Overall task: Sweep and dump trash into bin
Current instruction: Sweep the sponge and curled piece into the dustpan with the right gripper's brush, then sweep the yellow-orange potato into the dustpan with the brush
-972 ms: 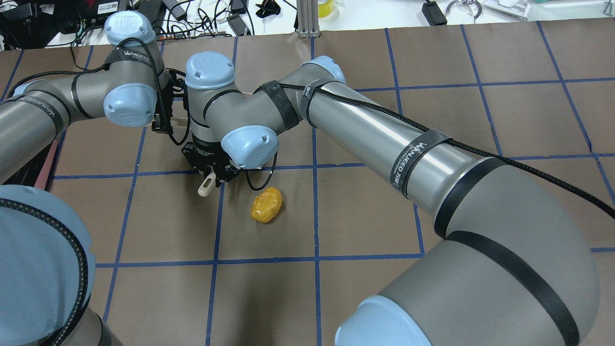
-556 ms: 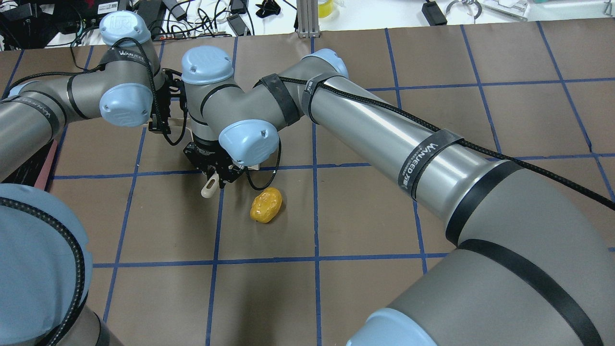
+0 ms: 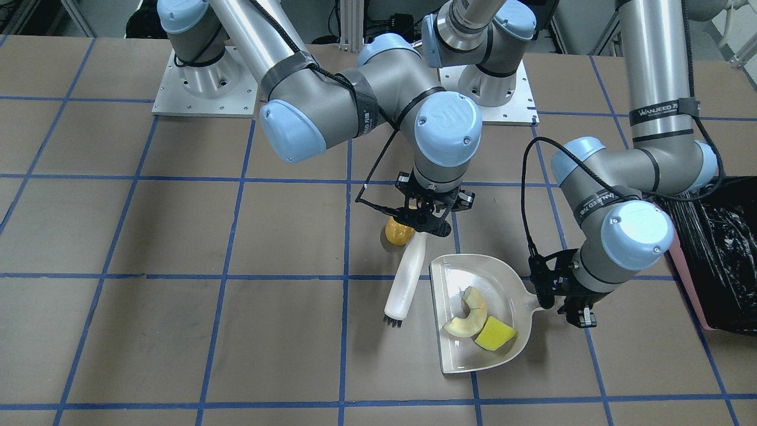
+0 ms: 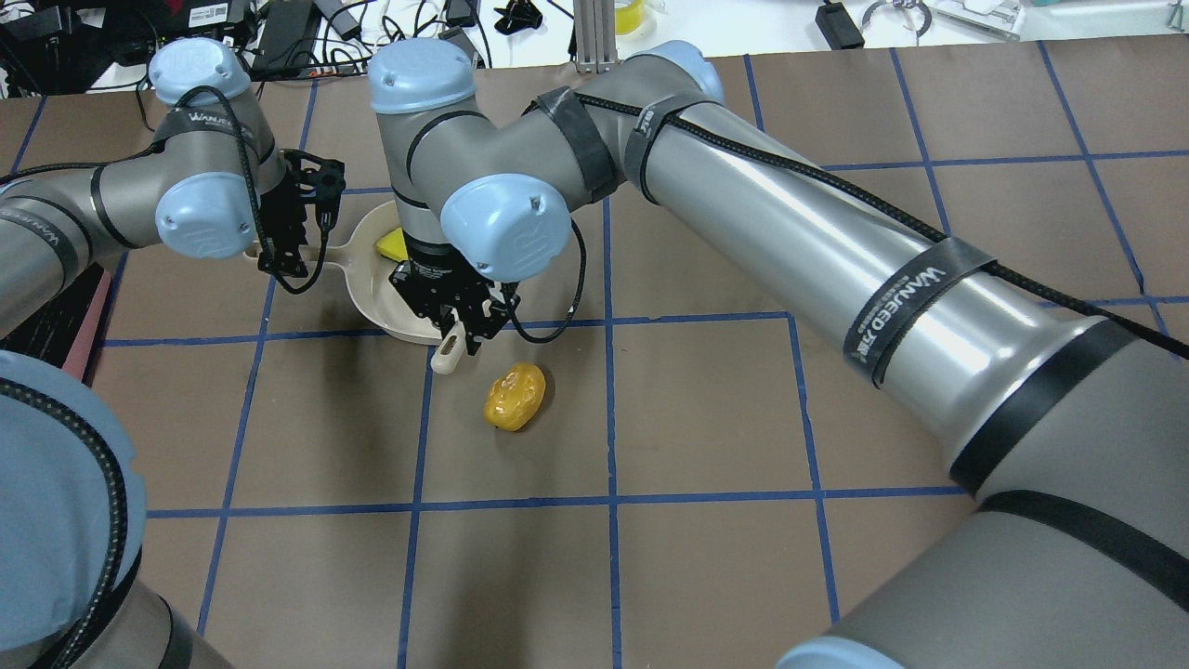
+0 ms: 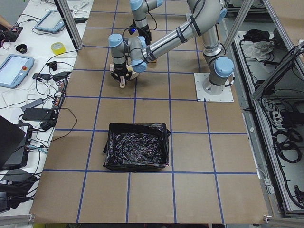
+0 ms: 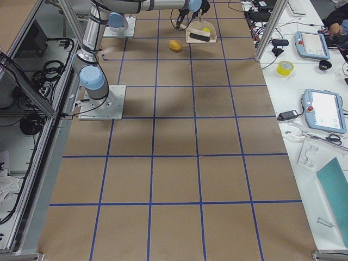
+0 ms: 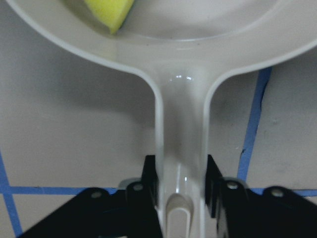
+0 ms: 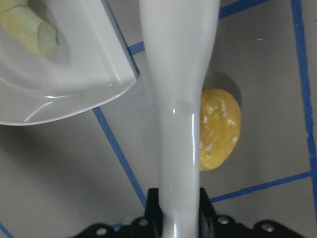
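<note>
My right gripper (image 3: 427, 220) is shut on the white brush (image 3: 407, 275), which hangs with its dark bristles near the table, left of the pan in the front view. The orange-yellow oval (image 4: 514, 397) lies on the table beside the brush handle (image 8: 178, 99). My left gripper (image 3: 550, 293) is shut on the handle (image 7: 179, 129) of the beige dustpan (image 3: 461, 275). The pan holds the cream crescent (image 3: 467, 310) and the yellow wedge (image 3: 495, 334). The pink-sided bin (image 3: 686, 290) with its black bag (image 5: 137, 147) stands at the robot's far left.
The table is brown paper with a blue tape grid. Both arm bases (image 3: 204, 89) stand at the robot's edge. Cables, tablets and tools lie on the white bench (image 4: 743, 23) beyond the table's far edge.
The right arm has shifted right with the brush, uncovering the dustpan with the yellow wedge. The left arm has drawn back to the left. The orange oval has not moved.
</note>
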Robot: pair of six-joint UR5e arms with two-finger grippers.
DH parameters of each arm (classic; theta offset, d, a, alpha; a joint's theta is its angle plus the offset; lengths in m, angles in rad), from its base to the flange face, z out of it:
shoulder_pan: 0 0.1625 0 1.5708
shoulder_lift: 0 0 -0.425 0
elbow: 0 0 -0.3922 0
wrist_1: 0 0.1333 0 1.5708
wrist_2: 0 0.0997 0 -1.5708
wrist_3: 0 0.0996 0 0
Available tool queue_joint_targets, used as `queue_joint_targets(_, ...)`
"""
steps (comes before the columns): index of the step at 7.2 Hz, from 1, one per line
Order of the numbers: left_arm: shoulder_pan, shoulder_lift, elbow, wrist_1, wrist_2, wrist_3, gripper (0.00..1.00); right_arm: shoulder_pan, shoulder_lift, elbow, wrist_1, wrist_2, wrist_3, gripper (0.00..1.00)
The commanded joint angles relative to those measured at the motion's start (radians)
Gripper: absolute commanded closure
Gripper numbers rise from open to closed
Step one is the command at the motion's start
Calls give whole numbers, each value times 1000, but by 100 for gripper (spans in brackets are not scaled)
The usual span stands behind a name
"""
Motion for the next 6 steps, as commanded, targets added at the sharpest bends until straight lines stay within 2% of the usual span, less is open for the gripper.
queue_joint_targets(1, 32, 75, -96, -4, -9, 9, 100, -49, -82, 46, 57, -48, -94, 100)
queue_joint_targets(2, 32, 112, -117, -8, 0, 5, 100, -54, -132, 119, 51, -93, -168, 100)
queue_joint_targets(3, 32, 153, -158, -11, 7, 5, 100, -60, -189, 213, 37, -96, -173, 100)
queue_joint_targets(4, 24, 199, -227, 2, 64, 5, 100, -54, -244, 303, 37, -84, -168, 100)
queue_joint_targets(6, 19, 285, -302, 10, 72, 12, 100, -45, -327, 441, 19, -75, -121, 100)
